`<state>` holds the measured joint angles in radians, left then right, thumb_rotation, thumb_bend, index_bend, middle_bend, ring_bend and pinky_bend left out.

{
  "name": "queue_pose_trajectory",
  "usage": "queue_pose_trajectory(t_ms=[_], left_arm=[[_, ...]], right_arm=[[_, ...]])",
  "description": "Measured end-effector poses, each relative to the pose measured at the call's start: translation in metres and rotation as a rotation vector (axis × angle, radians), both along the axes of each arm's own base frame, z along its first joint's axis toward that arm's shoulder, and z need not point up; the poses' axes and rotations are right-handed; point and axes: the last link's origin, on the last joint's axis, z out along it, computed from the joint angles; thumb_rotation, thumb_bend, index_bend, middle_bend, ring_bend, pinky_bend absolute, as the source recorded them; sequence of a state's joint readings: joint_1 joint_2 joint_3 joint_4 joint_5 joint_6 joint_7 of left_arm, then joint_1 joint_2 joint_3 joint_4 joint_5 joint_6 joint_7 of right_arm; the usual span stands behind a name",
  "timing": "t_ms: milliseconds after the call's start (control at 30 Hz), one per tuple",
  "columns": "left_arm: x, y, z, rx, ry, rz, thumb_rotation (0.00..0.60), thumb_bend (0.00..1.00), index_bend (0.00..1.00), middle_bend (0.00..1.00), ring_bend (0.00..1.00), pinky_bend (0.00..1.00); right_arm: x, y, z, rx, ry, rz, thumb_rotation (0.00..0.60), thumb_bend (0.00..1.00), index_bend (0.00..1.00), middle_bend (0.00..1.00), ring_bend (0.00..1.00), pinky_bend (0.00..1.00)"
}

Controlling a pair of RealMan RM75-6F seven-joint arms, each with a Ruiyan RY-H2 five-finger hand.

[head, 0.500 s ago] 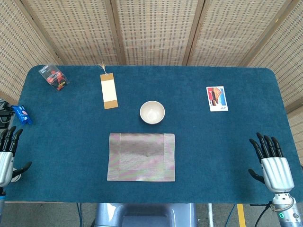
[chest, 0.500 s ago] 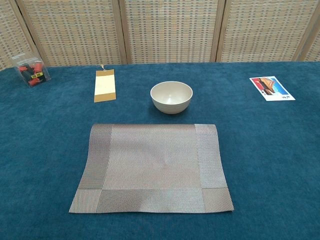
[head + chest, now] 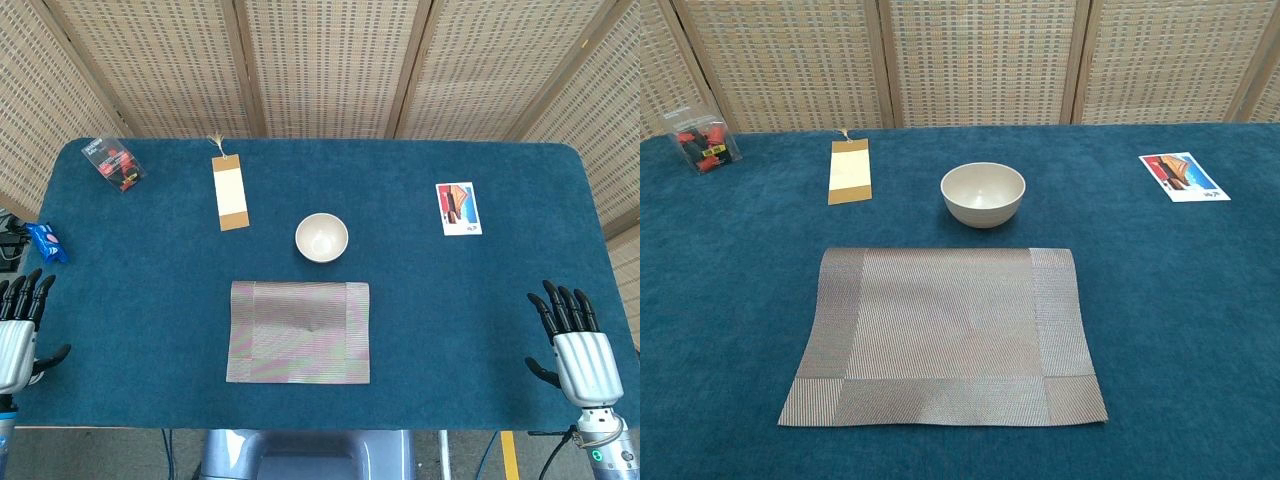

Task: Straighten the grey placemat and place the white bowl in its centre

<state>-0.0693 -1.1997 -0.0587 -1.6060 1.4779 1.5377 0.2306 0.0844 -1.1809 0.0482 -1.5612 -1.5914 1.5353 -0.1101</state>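
The grey placemat [image 3: 299, 331] [image 3: 944, 336] lies flat near the table's front edge, its sides roughly square to the table. Just behind it stands the white bowl [image 3: 321, 238] [image 3: 983, 193], upright and empty, off the mat. In the head view my left hand [image 3: 18, 334] hangs at the front left edge, fingers spread, holding nothing. My right hand [image 3: 574, 347] sits at the front right edge, fingers spread and empty. Both hands are far from the mat and bowl. The chest view shows neither hand.
A tan bookmark with a tassel [image 3: 230, 192] [image 3: 850, 170] lies behind and left of the bowl. A small clear packet [image 3: 114, 163] [image 3: 705, 143] sits at the back left, a picture card [image 3: 458, 208] [image 3: 1184, 176] at the right. A blue wrapper [image 3: 45, 242] lies at the left edge.
My left hand has hardly moved. The mat, the bowl and my right hand have not moved.
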Motion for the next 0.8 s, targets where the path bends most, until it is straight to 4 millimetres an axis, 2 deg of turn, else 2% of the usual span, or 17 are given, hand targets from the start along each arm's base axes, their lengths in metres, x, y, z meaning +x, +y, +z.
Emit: queue_pose_trajectory(t_ms=[433,600,800], left_arm=[[0.004,0.004,-0.007,-0.016,0.011,-0.018,0.600,0.06,0.00,0.00,0.00,0.00],[0.011,0.019,-0.014,-0.021,0.006,-0.044,0.600,0.08,0.01,0.00,0.00,0.00],[0.037,0.052,-0.025,-0.049,0.039,-0.117,0.600,0.13,0.13,0.00,0.00,0.00]], right_arm=[[-0.003,-0.002,0.001,0.006,-0.021,-0.017,0.600,0.05,0.15,0.00,0.00,0.00],[-0.003,-0.004,0.006,0.001,-0.041,-0.017,0.600,0.05,0.15,0.00,0.00,0.00],[-0.003,-0.006,0.012,-0.009,-0.061,-0.019,0.600,0.05,0.15,0.00,0.00,0.00]])
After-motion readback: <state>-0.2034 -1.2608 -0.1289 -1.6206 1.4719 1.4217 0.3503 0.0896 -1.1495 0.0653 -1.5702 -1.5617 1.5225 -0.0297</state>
